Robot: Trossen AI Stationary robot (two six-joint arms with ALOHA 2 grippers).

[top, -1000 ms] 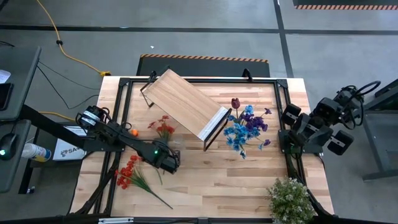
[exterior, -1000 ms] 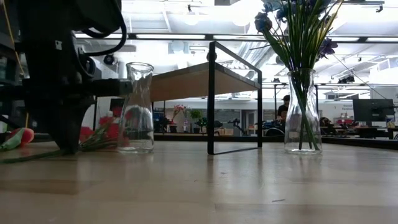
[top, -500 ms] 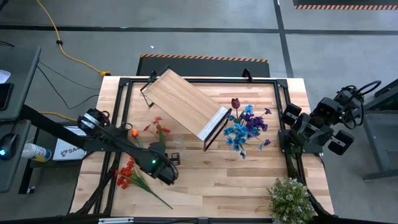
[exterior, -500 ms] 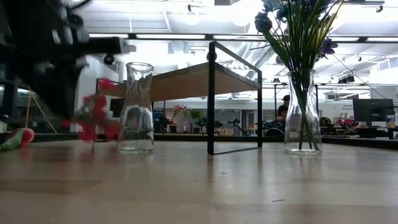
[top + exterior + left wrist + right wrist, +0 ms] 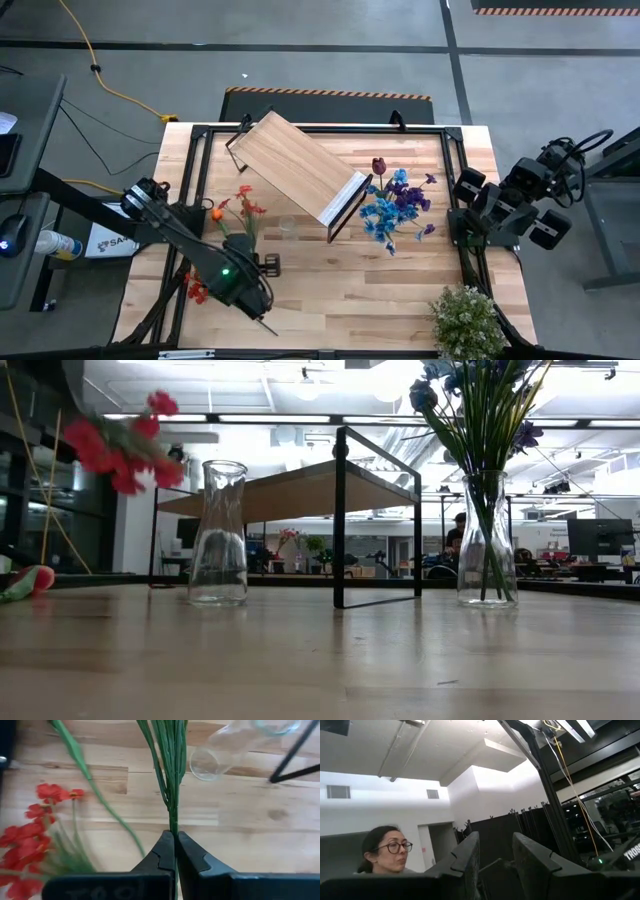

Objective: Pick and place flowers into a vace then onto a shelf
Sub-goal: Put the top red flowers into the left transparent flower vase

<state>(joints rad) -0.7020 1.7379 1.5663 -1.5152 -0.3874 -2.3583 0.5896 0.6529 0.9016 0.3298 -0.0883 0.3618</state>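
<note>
Wooden tabletop (image 5: pixel 400 280), black-framed, over grey concrete floor; open workshop beyond, seen in low view.

Shelf (image 5: pixel 297 165): light-wood board on thin black frame, set diagonally at far centre of table.

Empty glass vase (image 5: pixel 220 535): upright, just beside shelf's near-left leg; mouth seen from above (image 5: pixel 288 229) and in left wrist view (image 5: pixel 205 764).

Second glass vase (image 5: pixel 487 540): upright, right of shelf, filled with blue and purple flowers (image 5: pixel 398 208); dark red rose (image 5: pixel 379 165) among them, at far side.

Left gripper (image 5: pixel 175 852): near front-left of table, fingers clamped tight on green stems of red flower spray (image 5: pixel 167 765). Spray lifted clear of table, stem ends pointing toward front of table; blooms high at left in low view (image 5: pixel 118 445), and between arm and empty vase from above (image 5: pixel 240 200).

Second red spray (image 5: pixel 30 825): flat on table near left edge, partly under left arm (image 5: pixel 195 288).

Orange tulip (image 5: pixel 215 213): on table, left of lifted spray, beside arm; also at far left in low view (image 5: pixel 35 580).

Bushy pale green-white plant (image 5: pixel 466 320): front-right corner.

Right gripper (image 5: pixel 495 852): parked off right edge of table, aimed upward at room; fingers apart, nothing between them. Person with glasses (image 5: pixel 385 852) in its background.
</note>
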